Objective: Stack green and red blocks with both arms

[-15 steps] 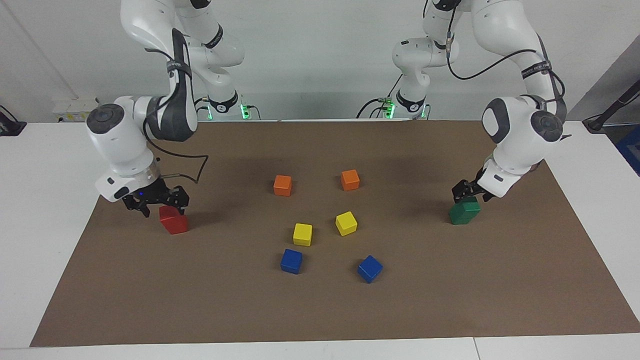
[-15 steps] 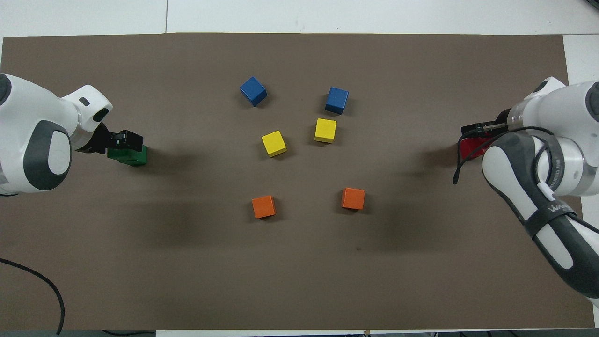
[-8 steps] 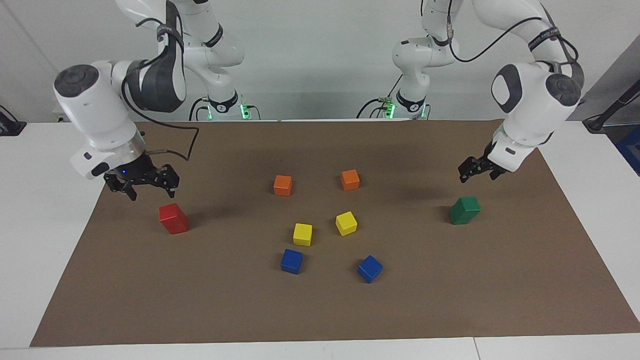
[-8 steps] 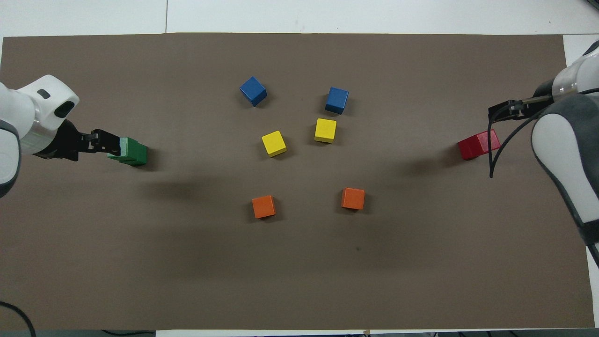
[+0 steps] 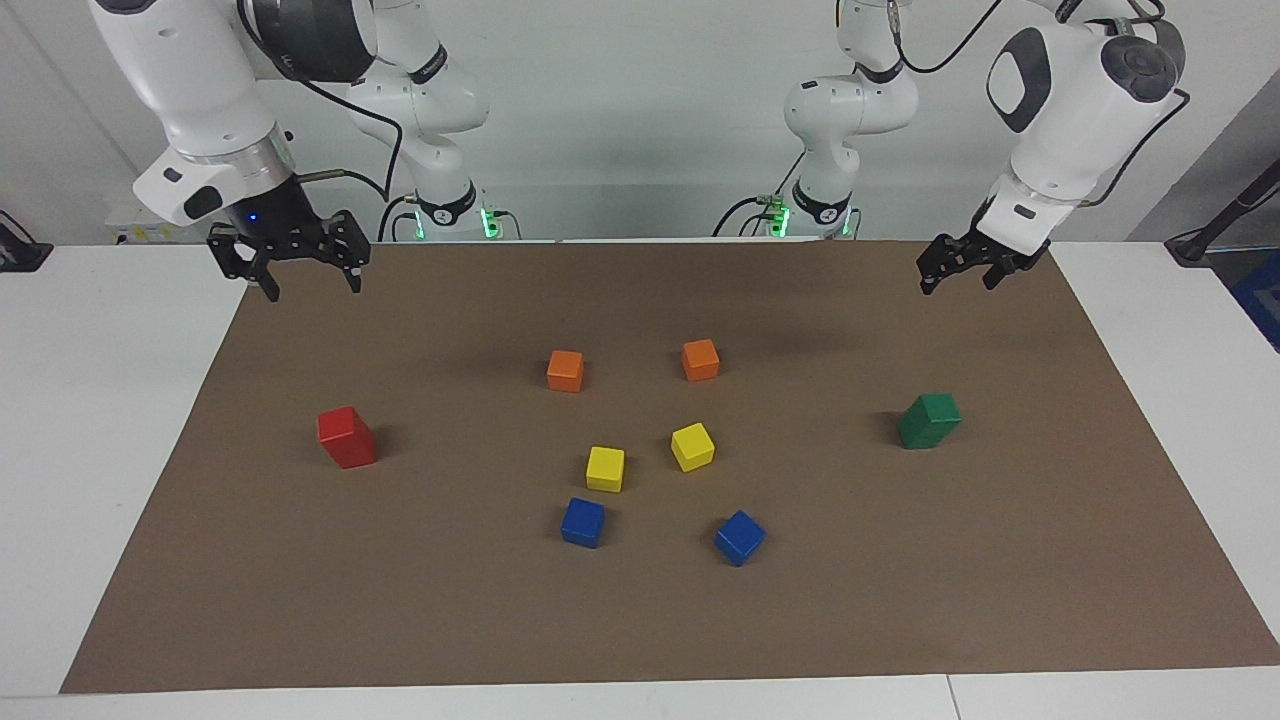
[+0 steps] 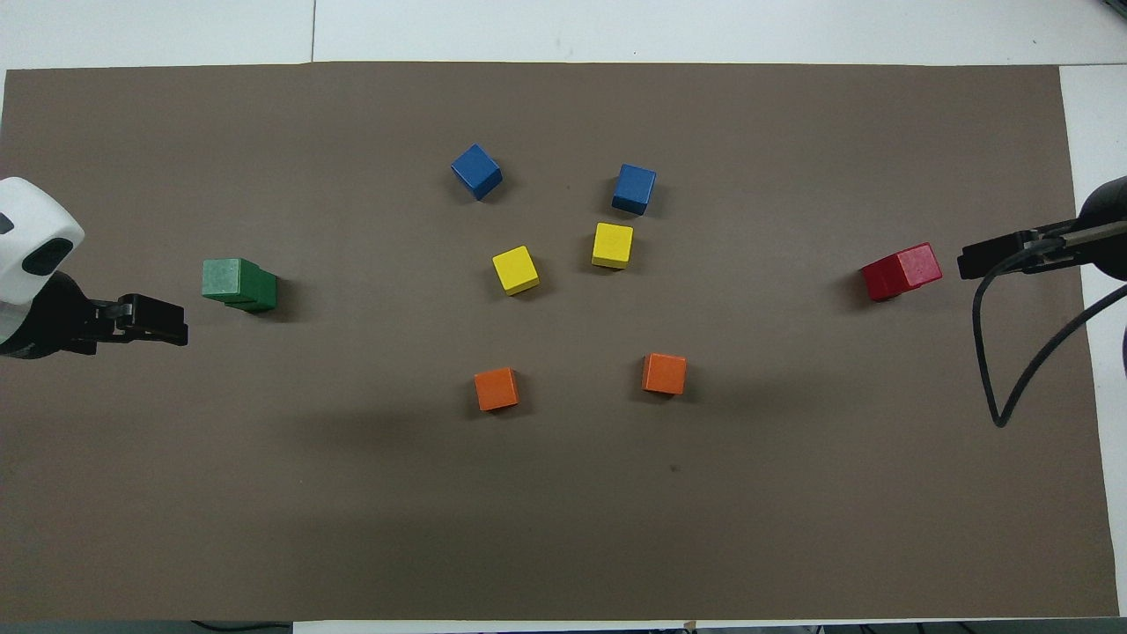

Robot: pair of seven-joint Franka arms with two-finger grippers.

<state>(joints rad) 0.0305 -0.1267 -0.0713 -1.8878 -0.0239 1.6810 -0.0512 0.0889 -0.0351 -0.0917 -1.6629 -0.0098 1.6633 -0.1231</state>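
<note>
Both hands empty, raised — green stack (image 5: 929, 420), red stack (image 5: 346, 437) stand.

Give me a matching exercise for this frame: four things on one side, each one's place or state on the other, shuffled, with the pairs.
Things:
1. green stack
2. red stack
3. blue cubes
4. right gripper

Places or states:
A. farthest from the robots
B. open and raised, holding nothing
C. toward the left arm's end of the mat
D. toward the right arm's end of the mat

Pairs: 1-C, 2-D, 3-A, 4-B
</note>
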